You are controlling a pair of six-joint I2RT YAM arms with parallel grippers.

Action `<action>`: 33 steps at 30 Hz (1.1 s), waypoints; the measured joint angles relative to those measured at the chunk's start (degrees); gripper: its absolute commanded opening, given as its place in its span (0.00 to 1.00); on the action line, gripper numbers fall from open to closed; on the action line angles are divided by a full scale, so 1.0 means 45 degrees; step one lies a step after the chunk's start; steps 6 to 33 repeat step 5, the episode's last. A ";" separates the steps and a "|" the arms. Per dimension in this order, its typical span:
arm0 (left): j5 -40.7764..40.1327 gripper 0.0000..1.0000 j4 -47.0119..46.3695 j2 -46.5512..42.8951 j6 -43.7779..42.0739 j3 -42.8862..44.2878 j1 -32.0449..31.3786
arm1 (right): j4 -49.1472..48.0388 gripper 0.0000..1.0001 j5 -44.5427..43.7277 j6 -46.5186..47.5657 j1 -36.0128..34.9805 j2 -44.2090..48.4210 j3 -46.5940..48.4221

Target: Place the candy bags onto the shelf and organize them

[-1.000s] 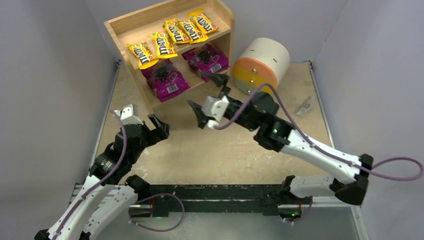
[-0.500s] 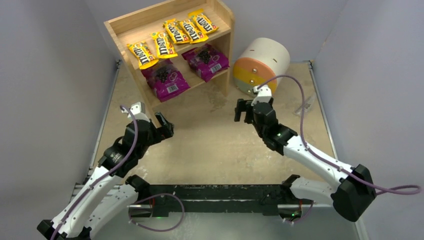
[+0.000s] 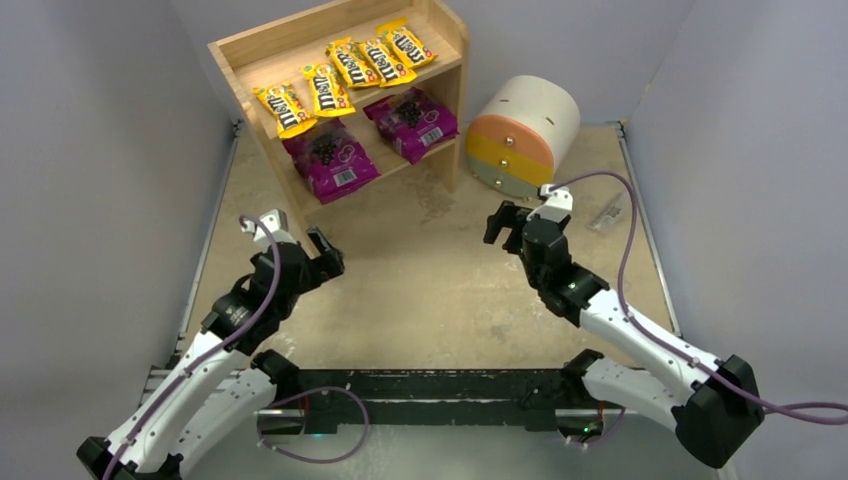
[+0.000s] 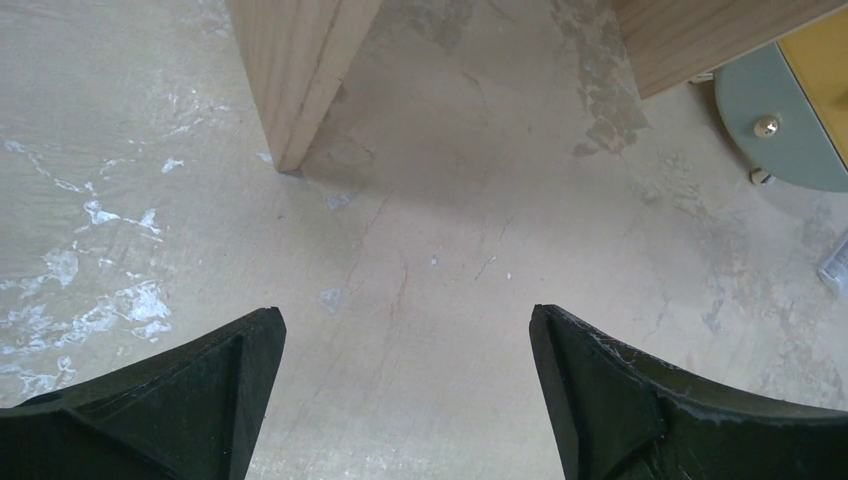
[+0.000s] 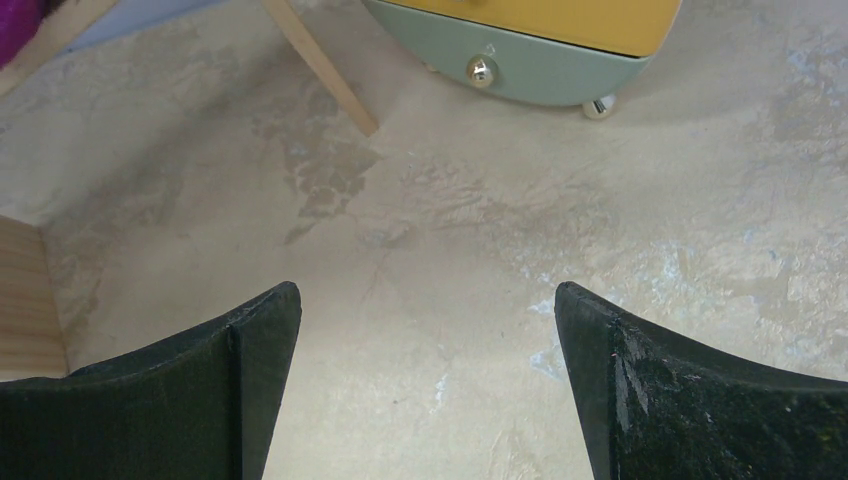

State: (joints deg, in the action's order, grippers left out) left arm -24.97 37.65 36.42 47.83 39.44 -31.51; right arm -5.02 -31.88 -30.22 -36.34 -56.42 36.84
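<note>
Mottled tabletop [image 3: 430,300] runs beneath my left gripper [image 4: 400,330] and right gripper [image 5: 425,300], both spread wide and holding nothing. My right arm has just drawn back from the shelf [image 3: 452,60], where five yellow packets [image 3: 345,75] line the upper tier and two magenta bags [image 3: 330,155] the lower; stocking looks finished.

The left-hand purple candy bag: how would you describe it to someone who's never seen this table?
Start at the wooden shelf at the back left of the table. Its upper tier holds yellow M&M's packets, its lower tier two magenta bags. Yours is the left magenta bag, lying nearer the arms than the right magenta bag.
</note>
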 measured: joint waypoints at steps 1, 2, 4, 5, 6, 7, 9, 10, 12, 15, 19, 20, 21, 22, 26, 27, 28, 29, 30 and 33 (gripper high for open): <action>-0.0049 1.00 -0.0005 0.0000 0.0024 0.0000 0.0000 | -0.0146 0.99 -0.0019 0.0005 0.0000 0.0083 -0.0068; -0.0131 1.00 0.0000 0.0000 0.0049 0.0000 0.0000 | -0.0267 0.99 -0.0029 0.0019 0.0000 0.0175 -0.0170; -0.0296 1.00 0.0000 0.0005 0.0136 0.0000 0.0000 | -0.0495 0.99 -0.0029 0.0053 0.0000 0.0384 -0.0442; -0.0374 1.00 0.0005 0.0015 0.0141 0.0000 0.0000 | -0.0699 0.99 -0.0029 0.0073 0.0000 0.0505 -0.0646; -0.0374 1.00 0.0005 0.0015 0.0141 0.0000 0.0000 | -0.0699 0.99 -0.0029 0.0073 0.0000 0.0505 -0.0646; -0.0374 1.00 0.0005 0.0015 0.0141 0.0000 0.0000 | -0.0699 0.99 -0.0029 0.0073 0.0000 0.0505 -0.0646; -0.0374 1.00 0.0005 0.0015 0.0141 0.0000 0.0000 | -0.0699 0.99 -0.0029 0.0073 0.0000 0.0505 -0.0646; -0.0374 1.00 0.0005 0.0015 0.0141 0.0000 0.0000 | -0.0699 0.99 -0.0029 0.0073 0.0000 0.0505 -0.0646; -0.0374 1.00 0.0005 0.0015 0.0141 0.0000 0.0000 | -0.0699 0.99 -0.0029 0.0073 0.0000 0.0505 -0.0646; -0.0374 1.00 0.0005 0.0015 0.0141 0.0000 0.0000 | -0.0699 0.99 -0.0029 0.0073 0.0000 0.0505 -0.0646; -0.0374 1.00 0.0005 0.0015 0.0141 0.0000 0.0000 | -0.0699 0.99 -0.0029 0.0073 0.0000 0.0505 -0.0646; -0.0374 1.00 0.0005 0.0015 0.0141 0.0000 0.0000 | -0.0699 0.99 -0.0029 0.0073 0.0000 0.0505 -0.0646; -0.0374 1.00 0.0005 0.0015 0.0141 0.0000 0.0000 | -0.0699 0.99 -0.0029 0.0073 0.0000 0.0505 -0.0646; -0.0374 1.00 0.0005 0.0015 0.0141 0.0000 0.0000 | -0.0699 0.99 -0.0029 0.0073 0.0000 0.0505 -0.0646; -0.0374 1.00 0.0005 0.0015 0.0141 0.0000 0.0000 | -0.0699 0.99 -0.0029 0.0073 0.0000 0.0505 -0.0646; -0.0374 1.00 0.0005 0.0015 0.0141 0.0000 0.0000 | -0.0699 0.99 -0.0029 0.0073 0.0000 0.0505 -0.0646; -0.0374 1.00 0.0005 0.0015 0.0141 0.0000 0.0000 | -0.0699 0.99 -0.0029 0.0073 0.0000 0.0505 -0.0646; -0.0374 1.00 0.0005 0.0015 0.0141 0.0000 0.0000 | -0.0699 0.99 -0.0029 0.0073 0.0000 0.0505 -0.0646; -0.0374 1.00 0.0005 0.0015 0.0141 0.0000 0.0000 | -0.0699 0.99 -0.0029 0.0073 0.0000 0.0505 -0.0646; -0.0374 1.00 0.0005 0.0015 0.0141 0.0000 0.0000 | -0.0699 0.99 -0.0029 0.0073 0.0000 0.0505 -0.0646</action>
